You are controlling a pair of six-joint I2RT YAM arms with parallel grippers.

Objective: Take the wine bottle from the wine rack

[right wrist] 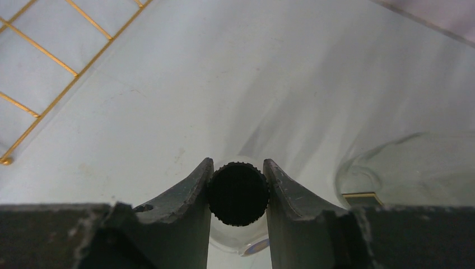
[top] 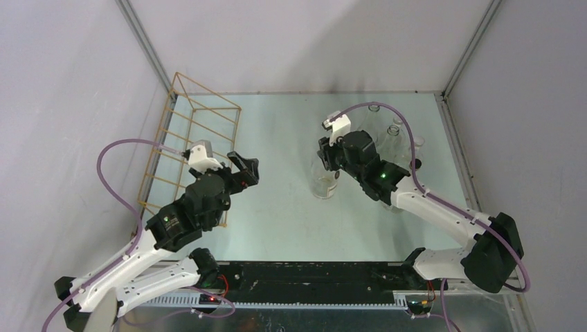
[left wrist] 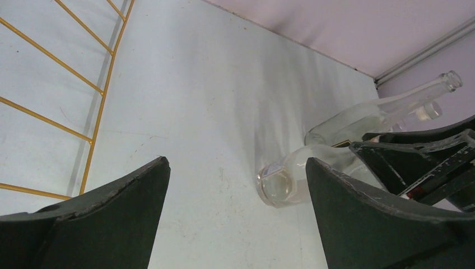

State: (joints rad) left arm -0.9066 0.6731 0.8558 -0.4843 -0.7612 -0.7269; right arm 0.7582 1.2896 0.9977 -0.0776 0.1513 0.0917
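The right gripper (right wrist: pixel 238 175) is holding the wine bottle (top: pixel 324 184) from the side; its two fingers (right wrist: pixel 185 193) are squeezing tight on the bottle's black cap (right wrist: pixel 239 194), one on each side. The wine bottle is made of clear glass; it is standing up on the pale table (top: pixel 277 131), near the middle, well away from the wine rack (top: pixel 194 142). The wine rack is sitting at the left side of the table, next to the wall; it is a thin gold wire frame with rungs like a ladder, and no bottle is lying in the part that shows. The left gripper (top: pixel 245 167) is hanging between the rack and the wine bottle; its jaws are wide apart and are not holding anything; it is pointing toward the bottle. More clear bottles (top: pixel 394 128) are standing at the back right of the table, behind the right arm; one of them is showing just beside the held bottle in the right wrist view.
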